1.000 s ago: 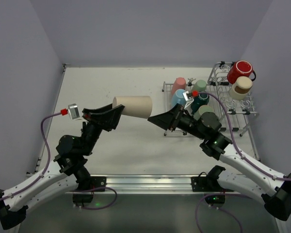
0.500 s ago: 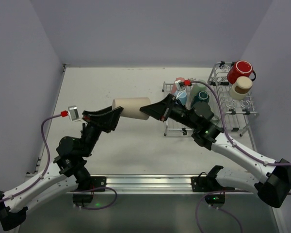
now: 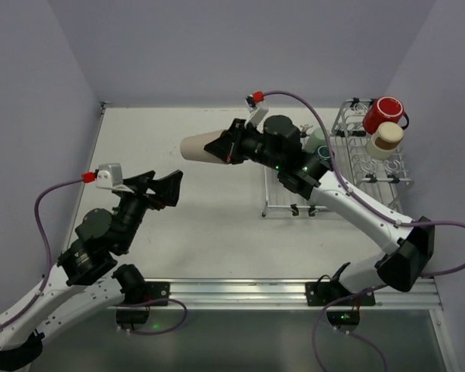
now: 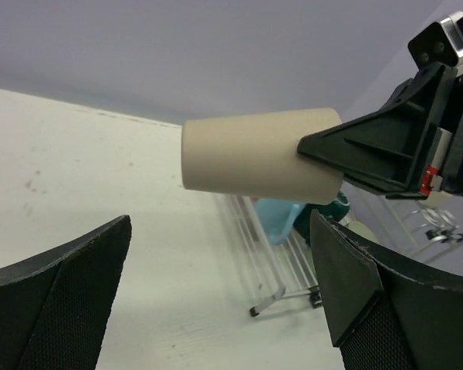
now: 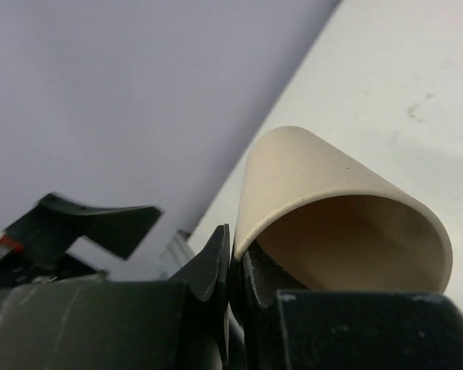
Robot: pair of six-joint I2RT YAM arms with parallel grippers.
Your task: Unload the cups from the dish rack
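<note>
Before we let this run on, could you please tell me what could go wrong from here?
The right tool pinches the beige cup only at its rim, sideways in mid-air: it may pivot or slip and drop onto the table. The open left tool faces the cup from nearby: lowering it that way could clip the tool.

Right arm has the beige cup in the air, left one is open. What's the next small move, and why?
Probably the right end effector lowers the beige cup toward the bare table left of the dish rack. It is shut on the cup's rim, holding it sideways in mid-air, and the left end effector stands open, clear of it.
</note>
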